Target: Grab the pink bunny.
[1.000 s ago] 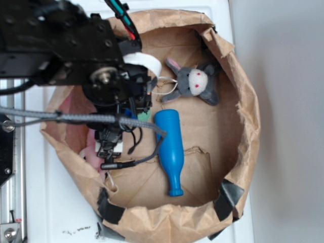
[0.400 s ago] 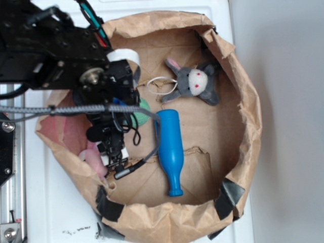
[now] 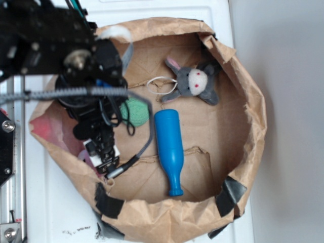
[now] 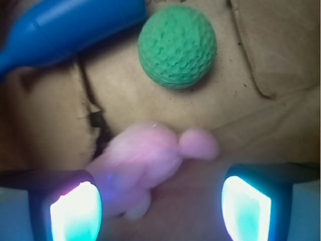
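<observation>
The pink bunny (image 4: 143, 160) is a blurred pale-pink plush lying on the brown paper at the bag's left wall. In the wrist view it sits between my fingers, close to the left fingertip (image 4: 75, 208) and well apart from the right one. My gripper (image 4: 160, 201) is open around it, and nothing is clamped. In the exterior view my gripper (image 3: 101, 152) points down at the left inside edge of the paper bag (image 3: 253, 116), and the arm hides almost all of the bunny there.
A green ball (image 3: 135, 112) lies just beyond the gripper, and a blue bottle (image 3: 169, 149) lies along the bag's middle. A grey plush animal (image 3: 195, 83) with a white face rests at the back. The crumpled bag wall stands close on the gripper's left.
The arm has shifted left and a little back, uncovering the green ball. The gripper now stands over the pink bunny, and the bag's left wall has bulged outward.
</observation>
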Available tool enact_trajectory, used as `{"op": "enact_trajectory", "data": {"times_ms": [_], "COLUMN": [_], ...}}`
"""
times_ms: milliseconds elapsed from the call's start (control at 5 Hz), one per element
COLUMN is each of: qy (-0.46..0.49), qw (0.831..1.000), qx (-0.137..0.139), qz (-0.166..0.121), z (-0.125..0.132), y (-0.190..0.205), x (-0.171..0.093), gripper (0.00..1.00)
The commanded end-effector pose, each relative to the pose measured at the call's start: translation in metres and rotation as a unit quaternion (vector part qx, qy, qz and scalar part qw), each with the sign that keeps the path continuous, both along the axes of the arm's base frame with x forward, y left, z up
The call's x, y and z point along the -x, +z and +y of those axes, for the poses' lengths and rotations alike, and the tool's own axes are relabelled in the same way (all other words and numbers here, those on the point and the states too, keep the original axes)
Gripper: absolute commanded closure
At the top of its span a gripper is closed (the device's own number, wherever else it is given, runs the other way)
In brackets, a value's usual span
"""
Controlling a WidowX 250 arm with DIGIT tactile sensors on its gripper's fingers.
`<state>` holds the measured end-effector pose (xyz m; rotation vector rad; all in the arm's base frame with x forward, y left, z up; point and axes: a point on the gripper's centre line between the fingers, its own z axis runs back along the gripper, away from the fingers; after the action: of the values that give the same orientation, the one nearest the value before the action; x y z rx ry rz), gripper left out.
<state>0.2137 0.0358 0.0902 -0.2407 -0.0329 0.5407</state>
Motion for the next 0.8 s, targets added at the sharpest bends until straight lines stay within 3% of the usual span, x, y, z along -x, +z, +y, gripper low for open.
{"op": "enact_trajectory", "data": {"times_ms": [0, 600], "qy": [0.058, 0.016], "qw": [0.998, 1.000], "qx": [0.020, 0.022], "qz": [0.025, -0.001], "z": [0.002, -0.004], "y": [0.010, -0.011], "x": [-0.005, -0.012], "gripper": [0.00, 0.00]}}
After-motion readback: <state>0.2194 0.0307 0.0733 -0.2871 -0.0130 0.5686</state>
